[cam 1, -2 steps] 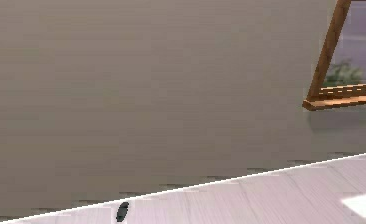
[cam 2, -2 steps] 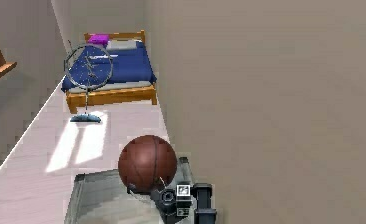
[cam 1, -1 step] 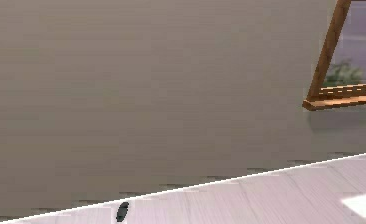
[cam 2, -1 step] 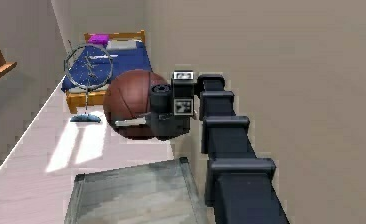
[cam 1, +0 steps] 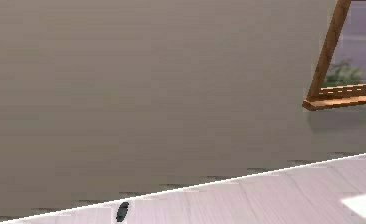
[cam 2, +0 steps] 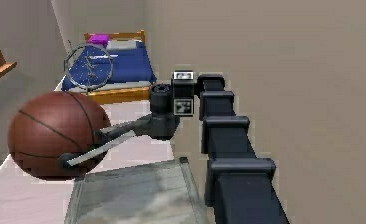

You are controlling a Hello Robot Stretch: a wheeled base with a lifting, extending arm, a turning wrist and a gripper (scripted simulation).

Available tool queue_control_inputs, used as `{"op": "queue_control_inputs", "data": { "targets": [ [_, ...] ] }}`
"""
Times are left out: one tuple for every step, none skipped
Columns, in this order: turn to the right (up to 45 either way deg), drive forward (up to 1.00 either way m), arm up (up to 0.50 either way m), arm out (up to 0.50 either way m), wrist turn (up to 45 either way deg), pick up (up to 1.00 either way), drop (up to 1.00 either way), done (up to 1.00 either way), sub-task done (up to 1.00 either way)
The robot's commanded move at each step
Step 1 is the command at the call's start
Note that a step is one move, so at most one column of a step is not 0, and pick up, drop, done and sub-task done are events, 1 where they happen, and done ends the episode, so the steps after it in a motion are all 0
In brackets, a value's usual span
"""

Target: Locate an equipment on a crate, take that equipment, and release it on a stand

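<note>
A plain-walled bedroom: in the arm side view a grey slab [cam 2: 141, 195] lies nearest at 6 o'clock, and the dark arm [cam 2: 231, 150] rises just to its 3 o'clock. The gripper [cam 2: 86, 147] reaches toward 9 o'clock, its thin fingers against a brown basketball [cam 2: 46, 125]. Whether it has hold of the ball, or how wide the fingers are set, cannot be told. Farther out at 10 o'clock a racket [cam 2: 91, 65] leans by a blue bed [cam 2: 126, 65]. Ahead, a small dark object [cam 1: 122, 210] sits on a pale surface [cam 1: 271, 195], with a wooden window frame [cam 1: 336, 60] at 2 o'clock. The ball is likely light, firm and springy, quick to roll, and best taken across its widest middle.
</note>
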Motion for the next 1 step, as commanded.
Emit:
{"op": "queue_control_inputs", "data": {
  "targets": [
    [0.0,0.0,0.0,0.0,-45.0,0.0,0.0,0.0,0.0]
  ]
}}
